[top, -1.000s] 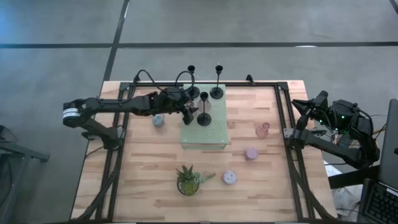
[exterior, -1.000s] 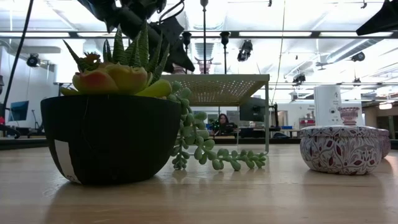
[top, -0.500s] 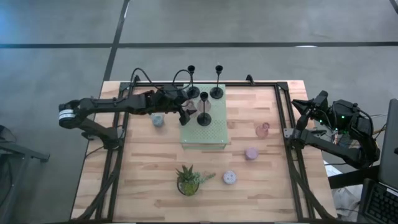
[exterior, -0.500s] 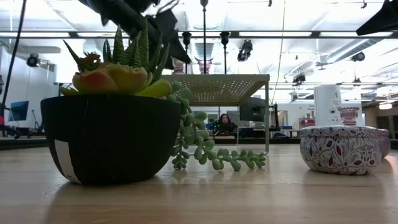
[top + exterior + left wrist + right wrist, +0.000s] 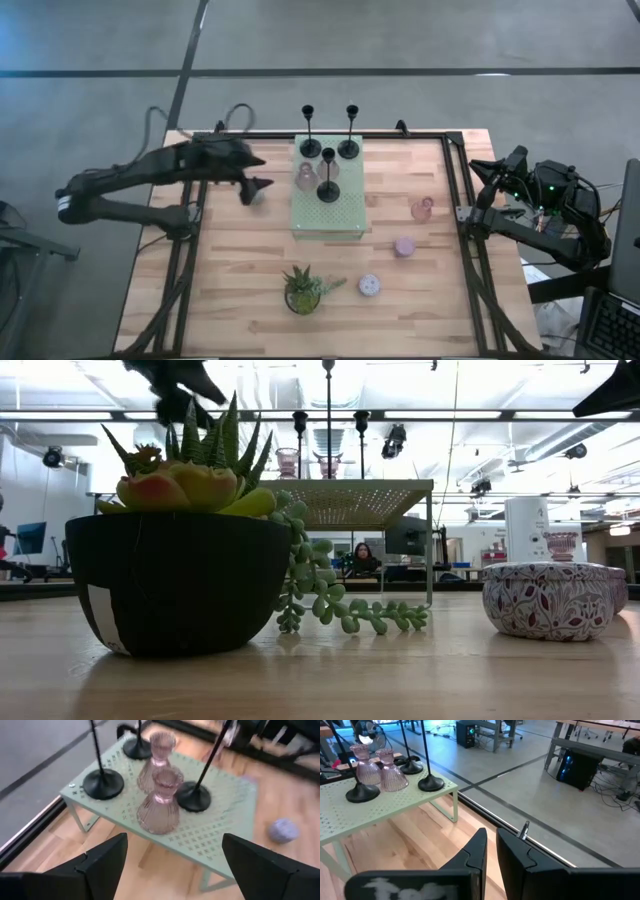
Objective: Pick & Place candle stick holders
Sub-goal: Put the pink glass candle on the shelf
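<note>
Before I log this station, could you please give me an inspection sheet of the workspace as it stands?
Surface: wooden table, pale green perforated stand at its back centre.
Job's things: three black candlestick holders and two pink glass holders on the stand; pink cup, lilac cup, patterned cup on the table.
Clutter: potted plant.
Grippers: left gripper open, empty, beside the stand; right gripper shut, at the table's right edge.
Cables: black loops behind the left arm.
Surroundings: seated person beyond the table.
</note>
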`<control>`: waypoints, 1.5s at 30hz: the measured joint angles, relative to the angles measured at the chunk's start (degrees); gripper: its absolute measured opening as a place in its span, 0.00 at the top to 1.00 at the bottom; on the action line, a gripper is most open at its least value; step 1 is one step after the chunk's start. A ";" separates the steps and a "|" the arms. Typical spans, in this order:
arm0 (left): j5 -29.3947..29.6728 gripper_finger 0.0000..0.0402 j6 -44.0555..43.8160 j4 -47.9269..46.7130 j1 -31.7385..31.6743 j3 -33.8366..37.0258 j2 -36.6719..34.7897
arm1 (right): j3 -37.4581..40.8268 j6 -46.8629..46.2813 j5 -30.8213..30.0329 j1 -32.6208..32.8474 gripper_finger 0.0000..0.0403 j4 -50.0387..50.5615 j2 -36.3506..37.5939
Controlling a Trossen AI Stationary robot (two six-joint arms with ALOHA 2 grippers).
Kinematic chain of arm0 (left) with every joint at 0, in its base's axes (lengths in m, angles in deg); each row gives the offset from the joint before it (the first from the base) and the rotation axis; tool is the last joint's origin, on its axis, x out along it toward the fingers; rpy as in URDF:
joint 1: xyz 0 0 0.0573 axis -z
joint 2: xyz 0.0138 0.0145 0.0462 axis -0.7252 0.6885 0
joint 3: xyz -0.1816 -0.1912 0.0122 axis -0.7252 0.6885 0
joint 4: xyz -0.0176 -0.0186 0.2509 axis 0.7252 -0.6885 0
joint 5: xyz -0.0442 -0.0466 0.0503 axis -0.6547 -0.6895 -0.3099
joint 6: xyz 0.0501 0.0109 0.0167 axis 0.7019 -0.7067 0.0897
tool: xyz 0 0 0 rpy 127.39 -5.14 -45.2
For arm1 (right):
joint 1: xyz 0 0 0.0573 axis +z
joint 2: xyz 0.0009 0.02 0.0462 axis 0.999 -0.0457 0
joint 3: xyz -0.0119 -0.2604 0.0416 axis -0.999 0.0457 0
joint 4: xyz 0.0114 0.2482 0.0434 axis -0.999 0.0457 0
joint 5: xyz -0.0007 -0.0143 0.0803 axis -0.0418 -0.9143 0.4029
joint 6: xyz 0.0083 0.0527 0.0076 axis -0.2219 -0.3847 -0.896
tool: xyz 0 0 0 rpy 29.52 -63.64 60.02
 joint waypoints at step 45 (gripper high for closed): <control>-2.01 0.47 -36.98 7.65 0.20 29.88 -23.42 | 0.01 11.45 -8.89 0.00 0.92 -0.61 -0.87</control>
